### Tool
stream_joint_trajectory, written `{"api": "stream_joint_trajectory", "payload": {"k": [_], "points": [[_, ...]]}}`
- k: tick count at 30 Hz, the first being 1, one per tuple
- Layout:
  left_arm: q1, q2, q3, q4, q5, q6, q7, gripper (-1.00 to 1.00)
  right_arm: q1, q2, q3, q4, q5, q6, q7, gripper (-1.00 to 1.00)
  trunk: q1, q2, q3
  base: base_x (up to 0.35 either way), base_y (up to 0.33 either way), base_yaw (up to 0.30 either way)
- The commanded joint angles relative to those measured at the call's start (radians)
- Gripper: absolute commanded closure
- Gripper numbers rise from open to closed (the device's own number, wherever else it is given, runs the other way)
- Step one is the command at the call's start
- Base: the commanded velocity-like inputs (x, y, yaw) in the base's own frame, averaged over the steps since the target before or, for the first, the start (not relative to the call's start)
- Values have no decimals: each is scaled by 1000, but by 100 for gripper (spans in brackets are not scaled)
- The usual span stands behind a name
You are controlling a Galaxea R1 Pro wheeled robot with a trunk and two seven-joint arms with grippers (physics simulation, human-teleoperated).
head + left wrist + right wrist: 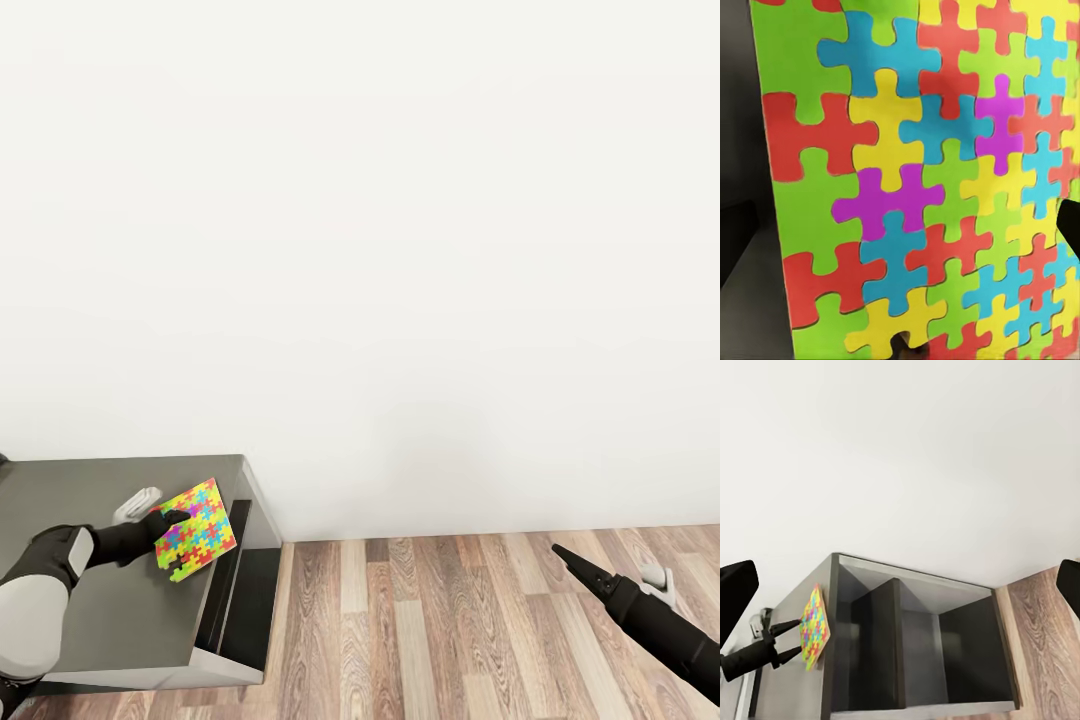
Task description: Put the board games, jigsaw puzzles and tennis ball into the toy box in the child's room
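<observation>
Above the dark grey table (90, 560), left gripper (172, 535) is open close to a multicoloured jigsaw puzzle (197, 530).

Bright, flat, rendered light — soft throughout.

The white wall (400, 250) is evenly lit, close to washed out, with only a faint grey gradient toward the floor (450, 620). No glare. The table (110, 600) casts a dim, diffuse shadow beside its open end, and its compartments sit darker inside. In the left wrist view the jigsaw puzzle (922, 180) looks slightly soft — shaded across its middle.
</observation>
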Motion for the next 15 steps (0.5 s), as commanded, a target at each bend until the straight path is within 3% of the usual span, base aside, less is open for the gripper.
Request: {"api": "stream_joint_trajectory", "payload": {"k": [1, 13, 15], "points": [[-1, 6, 8, -2, -10, 5, -16, -100, 0, 0, -1, -1, -2, 5, 1, -100, 1, -2, -2, 0, 0, 0], [-1, 120, 7, -5, -12, 42, -204, -100, 0, 1, 3, 0, -2, 4, 0, -100, 1, -2, -2, 0, 0, 0], [-1, 149, 6, -6, -12, 48, -251, -100, 0, 2, 3, 0, -2, 4, -1, -100, 1, -2, -2, 0, 0, 0]]}}
